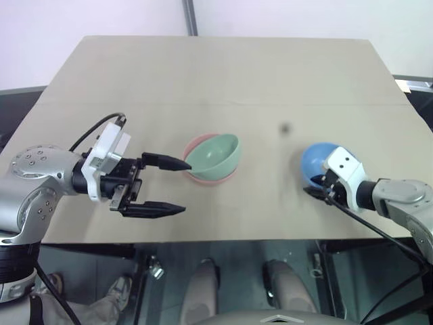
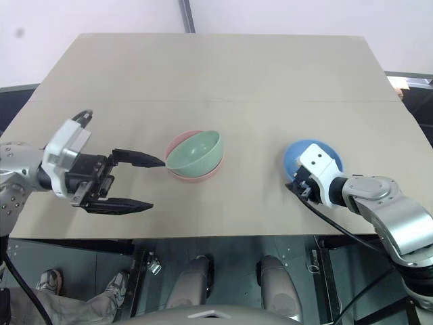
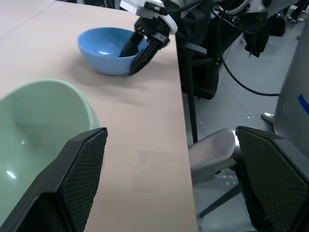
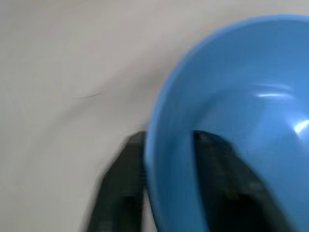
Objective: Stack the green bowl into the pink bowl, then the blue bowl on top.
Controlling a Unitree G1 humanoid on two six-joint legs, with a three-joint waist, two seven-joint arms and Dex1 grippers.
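Note:
The green bowl point(image 1: 215, 157) rests tilted inside the pink bowl point(image 1: 195, 145) at the middle of the table, its opening turned toward my left. My left gripper point(image 1: 187, 187) is open just left of the pair. Its upper fingertip is at the green bowl's rim, and I cannot tell if it touches. The wrist view has the green bowl point(image 3: 34, 130) beside that finger. The blue bowl point(image 1: 314, 161) sits at the right near the front edge. My right gripper point(image 4: 166, 137) is closing on its near rim, one finger inside the wall and one outside.
The tan table point(image 1: 223, 74) has a seam running across it. Its front edge lies close below both grippers. Dark equipment and cables point(image 3: 231, 43) stand past the table's right side.

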